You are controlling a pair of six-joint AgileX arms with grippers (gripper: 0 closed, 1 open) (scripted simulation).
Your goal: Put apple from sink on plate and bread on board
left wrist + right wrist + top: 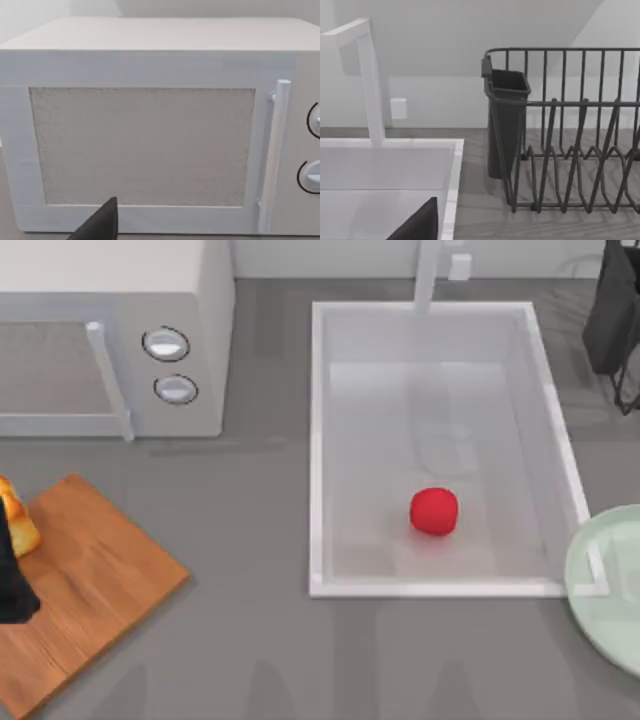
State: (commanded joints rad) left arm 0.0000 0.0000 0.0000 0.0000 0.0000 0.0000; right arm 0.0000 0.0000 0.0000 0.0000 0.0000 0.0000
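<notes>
The red apple (pixel 434 511) lies on the bottom of the white sink (pixel 318 450), towards its front. The mint-green plate (pixel 612 585) sits at the table's right edge, just right of the sink's front corner. The wooden board (pixel 95 585) lies at the front left. The golden bread (pixel 17 523) shows at the left edge over the board's far corner, partly cut off. Part of my left gripper (pixel 12 588) hangs dark right beside the bread; whether it touches the bread I cannot tell. A dark part of my left gripper (pixel 100 226) faces the microwave. My right gripper (pixel 420 225) is out of the top view.
A white microwave (pixel 120 335) with two knobs stands at the back left, behind the board. The faucet post (pixel 428 275) rises at the sink's back side. A dark wire dish rack (pixel 570 135) with a cup holder (pixel 612 320) stands at the back right.
</notes>
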